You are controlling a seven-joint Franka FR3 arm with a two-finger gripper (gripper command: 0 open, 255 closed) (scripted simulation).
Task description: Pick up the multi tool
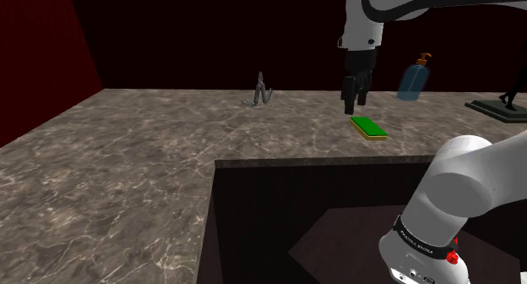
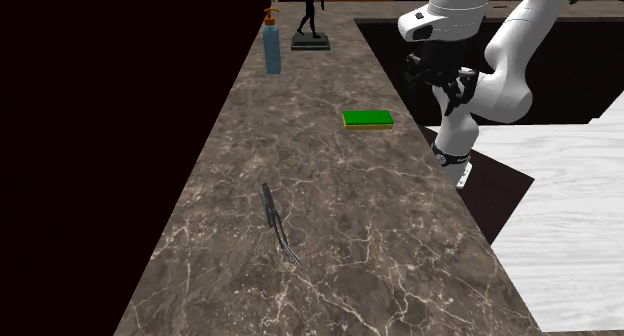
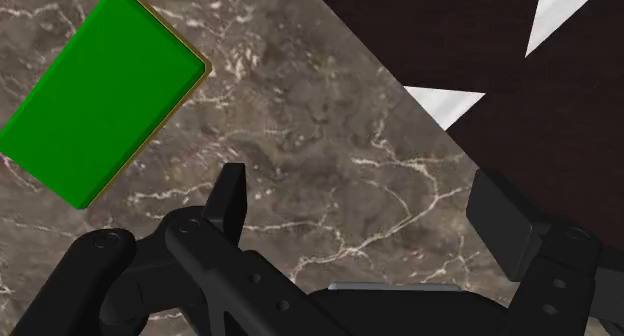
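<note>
Multi tool (image 1: pixel 260 90) sits upper centre of the shoulder view, at the far side of the marble counter (image 1: pixel 127 172). It looks like slim grey metal, with its arms splayed and one end propped upward. In the second exterior view it lies lower centre (image 2: pixel 275 222), thin and dark, alone on bare stone.

Gripper (image 1: pixel 355 101) hangs upper right of centre in the shoulder view, pointing down just above the green sponge (image 1: pixel 369 128) and well apart from the tool. In the wrist view the fingers (image 3: pixel 230 199) stand wide apart with only marble between them, so nothing is held. The sponge (image 3: pixel 100 94) lies off beyond one finger.

Blue soap bottle (image 1: pixel 414 78) and a dark statuette (image 1: pixel 507 101) stand further right along the counter.

Handling, judged:
- Rigid, and dense for its size.
- Smooth faces are likely to slip under the pads.
- Hinged arms may swing or fold when squeezed.
- Not fragile.

Best hold is probably across the narrow body near the pivot. There the parts meet and cannot scissor, and the fingers would close on the flat sides. A low profile on stone means coming down close to the surface.
</note>
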